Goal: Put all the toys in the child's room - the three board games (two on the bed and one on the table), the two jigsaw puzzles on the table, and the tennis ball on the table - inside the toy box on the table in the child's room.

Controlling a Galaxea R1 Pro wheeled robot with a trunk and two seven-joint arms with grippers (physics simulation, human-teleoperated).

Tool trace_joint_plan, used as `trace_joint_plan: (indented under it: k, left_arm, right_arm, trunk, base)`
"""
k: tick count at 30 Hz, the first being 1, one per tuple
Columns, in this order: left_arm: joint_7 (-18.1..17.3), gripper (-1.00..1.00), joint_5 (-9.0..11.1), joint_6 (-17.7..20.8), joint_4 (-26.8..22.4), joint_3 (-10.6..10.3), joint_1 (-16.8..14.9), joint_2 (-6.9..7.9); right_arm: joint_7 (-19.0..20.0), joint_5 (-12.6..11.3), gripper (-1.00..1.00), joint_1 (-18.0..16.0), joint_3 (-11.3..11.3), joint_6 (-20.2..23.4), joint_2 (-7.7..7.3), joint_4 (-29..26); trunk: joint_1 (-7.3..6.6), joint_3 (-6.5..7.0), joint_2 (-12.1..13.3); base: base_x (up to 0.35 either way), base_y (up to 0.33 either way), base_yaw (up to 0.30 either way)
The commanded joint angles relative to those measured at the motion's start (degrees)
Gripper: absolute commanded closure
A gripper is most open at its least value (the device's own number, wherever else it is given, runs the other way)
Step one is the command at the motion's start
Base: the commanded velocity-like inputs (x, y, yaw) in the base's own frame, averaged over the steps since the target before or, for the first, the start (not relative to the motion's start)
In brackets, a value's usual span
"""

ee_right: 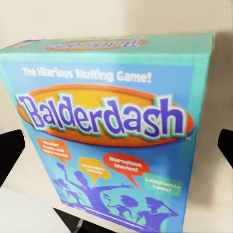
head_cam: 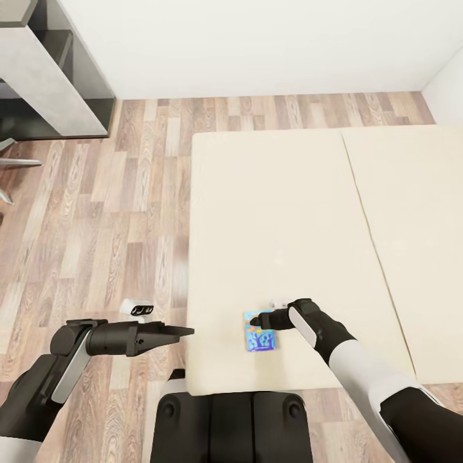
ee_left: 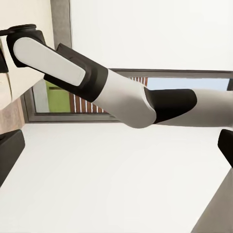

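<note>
I have the broad cream-coloured bed mattress [head_cam: 270, 212] in front of me, set on pale wood-plank flooring [head_cam: 128, 212], with a grey shelving unit [head_cam: 51, 71] against the white wall off to my left. Only one toy from the list is in reach here: a flat teal-and-blue cardboard board game box [head_cam: 260, 332] printed "Balderdash", lying on the mattress close to its near edge.

My right gripper [head_cam: 256, 319] is over the box's far end. In the right wrist view the box [ee_right: 111, 131] sits between the two dark finger tips [ee_right: 10, 158] at the frame's sides, so the jaws stand apart with nothing clamped. From the head camera I can't quite tell whether a finger is already touching the lid or just hovering above it.

I judge the box light and stiff, with a smooth printed surface that could slide on the pads. The lid may lift off if I pinch the top alone. I would take it across the narrow thickness at one long edge, gripping lid and base together, and the soft mattress should let a finger press in underneath.

My left gripper [head_cam: 168, 332] hangs over the floor beside the bed, empty; its fingers look spread in the left wrist view.
</note>
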Motion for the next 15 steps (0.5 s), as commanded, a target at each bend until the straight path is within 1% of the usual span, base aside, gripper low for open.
trace_joint_plan:
  k: [1,7,15]
  left_arm:
    - [-0.11,-1.00,0.16,0.61,-0.01,-0.10,-0.04,0.05]
    - [-0.11,-1.00,0.16,0.60,0.00,-0.10,-0.06,0.05]
    - [-0.11,-1.00,0.16,0.65,0.01,-0.10,-0.03,0.05]
  right_arm:
    - [0.31,0.36,-1.00,-0.03,0.17,0.17,-0.04,-0.05]
    - [0.37,0.36,-1.00,-0.03,0.17,0.17,-0.04,-0.05]
    - [0.39,0.36,-1.00,-0.03,0.17,0.17,-0.04,-0.05]
  trunk:
    - [0.03,-0.06,-0.09]
    - [0.03,-0.06,-0.09]
    - [0.03,-0.06,-0.09]
  base:
    - [0.000,0.116,0.000]
    - [0.000,0.125,0.000]
    - [0.000,0.024,0.000]
